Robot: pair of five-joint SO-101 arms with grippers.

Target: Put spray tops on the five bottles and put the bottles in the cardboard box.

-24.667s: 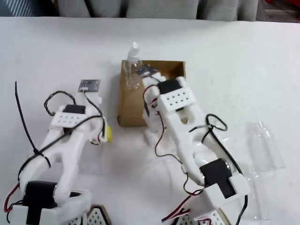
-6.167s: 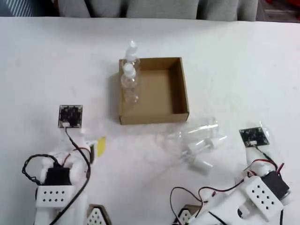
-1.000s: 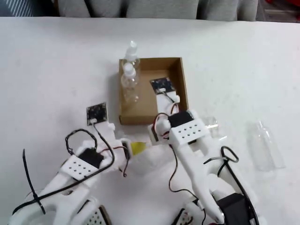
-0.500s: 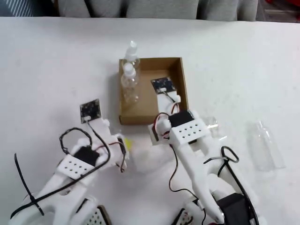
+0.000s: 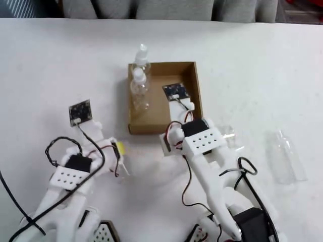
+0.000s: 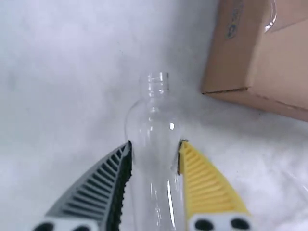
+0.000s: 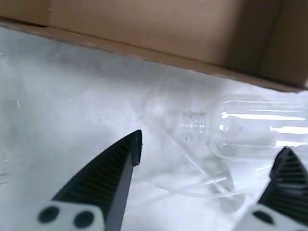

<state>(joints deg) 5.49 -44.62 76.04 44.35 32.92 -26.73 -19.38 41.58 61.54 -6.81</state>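
Note:
My left gripper is shut on a clear bottle with no top, held at its shoulder, its open neck pointing away over the white table. In the high view this gripper sits left of the cardboard box. Two bottles with spray tops stand along the box's left wall. My right gripper is open just in front of the box wall. Between its fingers lie a topless clear bottle on its side and a spray top with its thin tube.
Another clear bottle lies on the table at the right. The right arm crosses the table below the box's front edge. A corner of the box is close to the held bottle. The table's left half is open white surface.
My left gripper has drawn back to the left, away from the right arm and the box front, with the bottle in it. The right arm has stayed put.

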